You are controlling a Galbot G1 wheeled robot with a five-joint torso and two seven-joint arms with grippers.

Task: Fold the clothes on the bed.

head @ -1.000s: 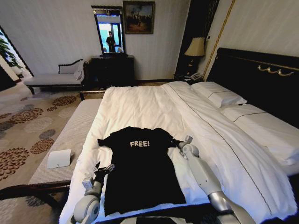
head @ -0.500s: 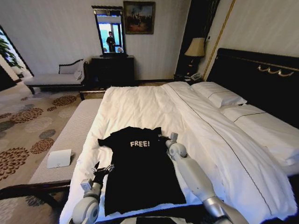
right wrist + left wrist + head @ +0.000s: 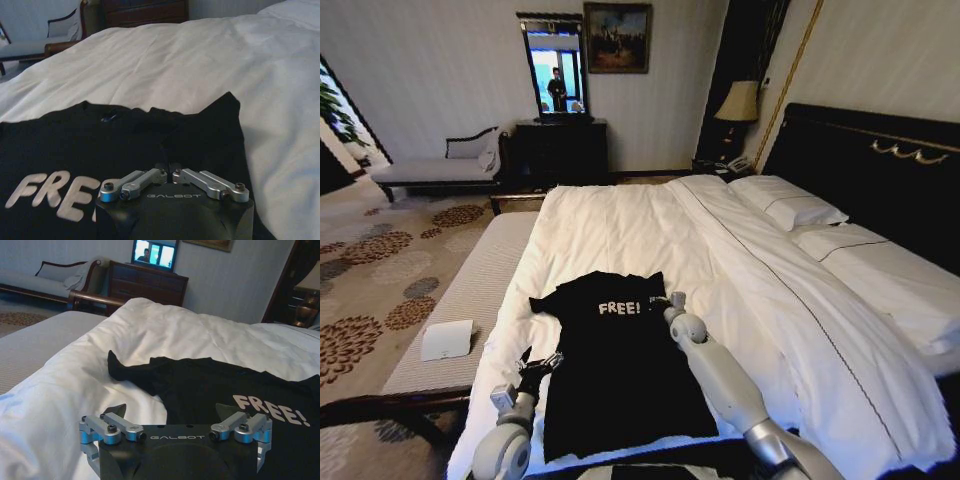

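Left gripper (image 3: 540, 366): hovering at the T-shirt's 8 o'clock edge, over the white duvet (image 3: 620, 225); jaws spread, holding nothing.
T-shirt (image 3: 620, 365): lying flat, chest up, on the near part of the bed (image 3: 840, 390); hem at 6 o'clock, collar at 12 o'clock, "FREE!" lettering (image 3: 619, 308) showing.
Right gripper (image 3: 661, 301): sitting at the shirt's 1 o'clock shoulder; jaws pressed together, pinching the black fabric there.
Pillows (image 3: 790, 202): lying at 2 o'clock, against the dark headboard (image 3: 880, 170).

T-shirt (image 3: 620, 370) right sleeve hidden under right arm; bed (image 3: 620, 225) near end cut off; mirror (image 3: 554, 70) reflection too small.
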